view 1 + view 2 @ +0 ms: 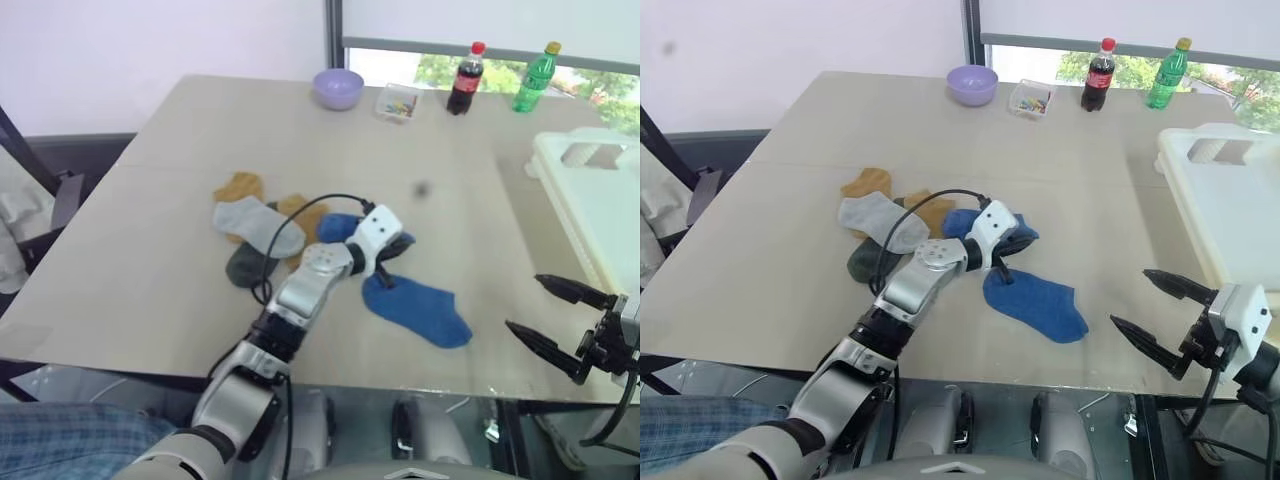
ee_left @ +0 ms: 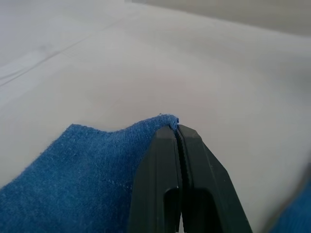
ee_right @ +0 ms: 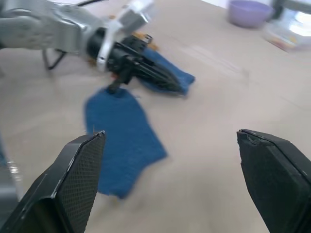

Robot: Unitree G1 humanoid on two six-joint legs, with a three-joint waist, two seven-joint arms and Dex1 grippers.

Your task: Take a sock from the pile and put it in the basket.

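The pile (image 1: 262, 228) of mustard, light grey and dark grey socks lies mid-table. My left gripper (image 1: 405, 242) reaches over its right side and is shut on the edge of a blue sock (image 2: 87, 170), whose cuff is pinched at the fingertips (image 2: 167, 138). That sock (image 1: 338, 227) trails back toward the pile. A second blue sock (image 1: 415, 310) lies flat just in front of the gripper. My right gripper (image 1: 522, 303) hovers open near the table's front right edge, holding nothing. The cream-white basket (image 1: 560, 175) stands at the right edge of the table.
At the far edge stand a lilac bowl (image 1: 338, 88), a small clear tray (image 1: 398, 102), a cola bottle (image 1: 465, 78) and a green bottle (image 1: 535, 76). Bare tabletop (image 1: 470, 220) separates the socks from the basket.
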